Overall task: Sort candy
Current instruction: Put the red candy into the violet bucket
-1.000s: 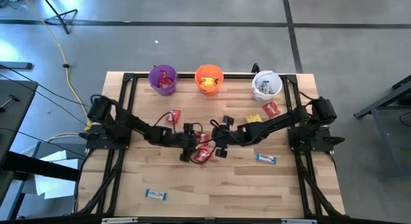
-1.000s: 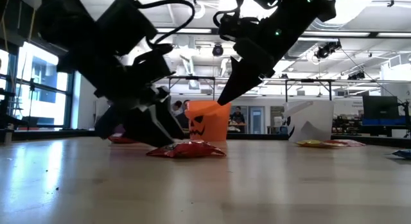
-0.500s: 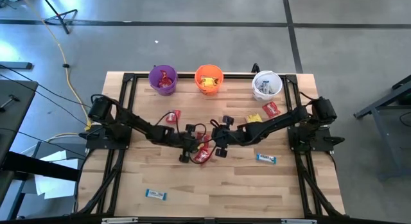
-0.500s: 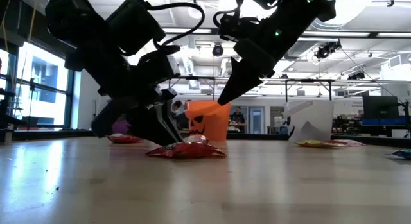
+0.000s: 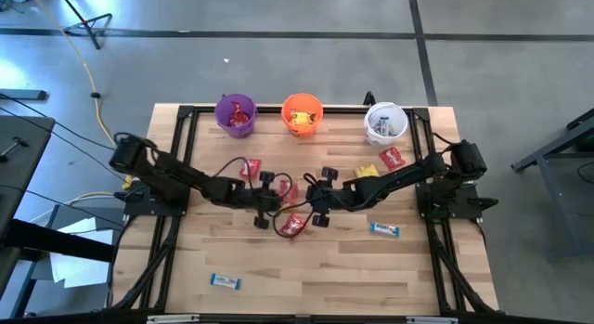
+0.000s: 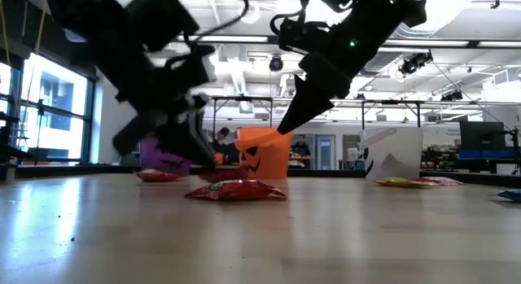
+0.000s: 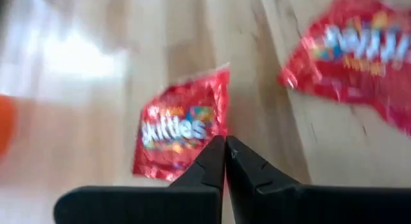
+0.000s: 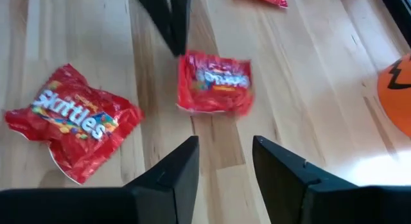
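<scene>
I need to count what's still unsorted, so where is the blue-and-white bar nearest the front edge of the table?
In the high view the blue-and-white bar lies alone on the table's front left area, well clear of both arms.

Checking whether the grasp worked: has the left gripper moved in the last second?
Yes. The left gripper, shut, has risen and pulled back toward the purple bucket, holding a red packet.

buckets (image 5: pixel 302 115) 3 | red packets (image 5: pixel 293 225) 4 | yellow packet (image 5: pixel 368 171) 1 | blue bars (image 5: pixel 384 229) 2
</scene>
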Action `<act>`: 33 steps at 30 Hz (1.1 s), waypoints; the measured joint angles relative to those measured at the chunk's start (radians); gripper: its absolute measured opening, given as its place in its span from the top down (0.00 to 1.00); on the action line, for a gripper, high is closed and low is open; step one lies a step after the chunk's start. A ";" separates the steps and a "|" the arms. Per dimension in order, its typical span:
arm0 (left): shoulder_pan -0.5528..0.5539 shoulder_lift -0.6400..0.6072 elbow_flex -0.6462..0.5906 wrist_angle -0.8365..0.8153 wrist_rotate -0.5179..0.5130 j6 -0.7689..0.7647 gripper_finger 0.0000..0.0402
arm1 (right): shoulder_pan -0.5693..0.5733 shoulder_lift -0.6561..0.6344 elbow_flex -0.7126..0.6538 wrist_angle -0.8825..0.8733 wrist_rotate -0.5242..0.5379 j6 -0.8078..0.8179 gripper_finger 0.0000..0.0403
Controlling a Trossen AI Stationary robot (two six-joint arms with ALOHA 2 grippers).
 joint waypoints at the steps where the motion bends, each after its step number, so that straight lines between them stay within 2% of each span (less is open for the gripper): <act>1: 0.000 -0.021 0.002 -0.016 -0.005 -0.006 1.00 | 0.000 0.000 0.000 -0.004 0.002 -0.005 0.65; 6: 0.000 -0.139 0.001 -0.103 -0.017 -0.028 1.00 | 0.000 0.000 0.000 -0.003 0.003 -0.012 0.65; 10: 0.002 -0.185 0.001 -0.130 -0.007 -0.063 1.00 | 0.000 0.000 0.000 -0.004 0.001 -0.017 0.65; 14: 0.000 -0.132 0.002 -0.117 -0.006 -0.066 0.93 | 0.000 0.000 0.000 0.000 0.002 -0.020 0.65; 20: 0.003 -0.011 0.002 -0.025 -0.034 -0.060 0.72 | 0.000 0.000 0.000 0.008 0.002 -0.020 0.65; 24: 0.018 0.037 0.002 -0.001 -0.003 -0.059 0.63 | 0.000 0.000 0.000 0.012 0.002 -0.020 0.65; 29: 0.047 0.071 0.017 0.000 -0.016 -0.079 0.61 | 0.000 0.000 0.000 0.018 0.002 -0.024 0.65; 33: 0.068 0.074 0.033 -0.021 -0.006 -0.093 0.65 | 0.000 0.000 0.000 0.024 0.001 -0.026 0.65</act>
